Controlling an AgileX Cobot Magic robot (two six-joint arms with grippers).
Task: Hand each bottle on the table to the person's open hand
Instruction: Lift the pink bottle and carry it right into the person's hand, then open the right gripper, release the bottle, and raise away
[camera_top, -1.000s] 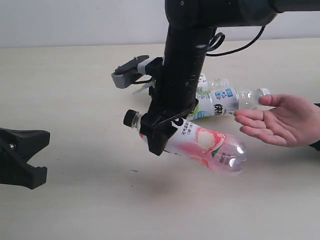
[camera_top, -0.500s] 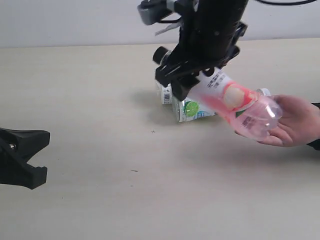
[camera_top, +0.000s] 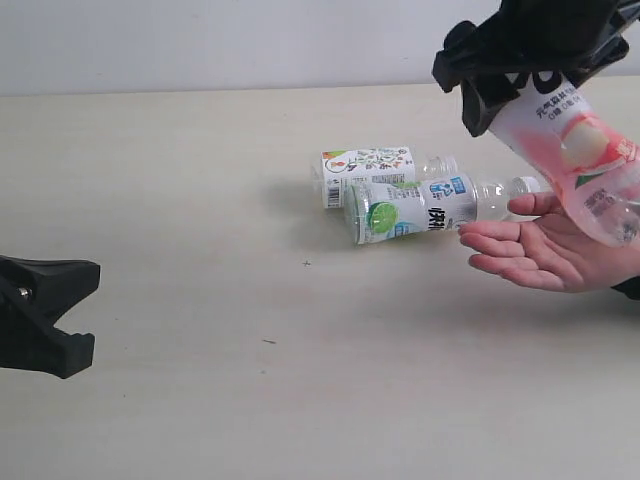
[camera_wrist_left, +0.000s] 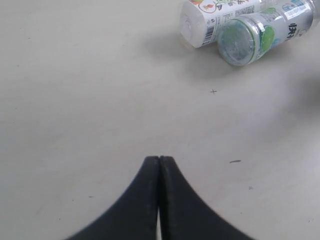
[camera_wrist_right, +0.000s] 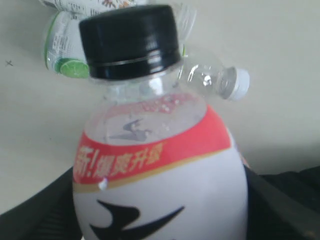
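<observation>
My right gripper (camera_top: 522, 80) is shut on the red-white bottle (camera_top: 575, 150) with a black cap (camera_wrist_right: 130, 42), holding it tilted in the air above the person's open hand (camera_top: 535, 255) at the right. In the right wrist view the bottle (camera_wrist_right: 160, 165) fills the space between the fingers (camera_wrist_right: 287, 207). On the table (camera_top: 180, 200) lie the white bottle with colourful print (camera_top: 368, 163) and, touching it, the green-lime bottle (camera_top: 410, 212), whose white cap (camera_top: 524, 186) is by the hand's thumb. No blue-white bottle shows. My left gripper (camera_wrist_left: 159, 161) is shut and empty at the near left (camera_top: 45, 315).
The person's sleeve (camera_top: 630, 288) enters at the right edge. A pale wall (camera_top: 200, 45) runs behind the table's far edge. Small dark specks (camera_top: 306, 263) mark the tabletop between the bottles and my left gripper.
My right gripper has carried the red-white bottle up and to the right, from low over the table, past the palm, to above the hand. The left gripper and lying bottles stayed put.
</observation>
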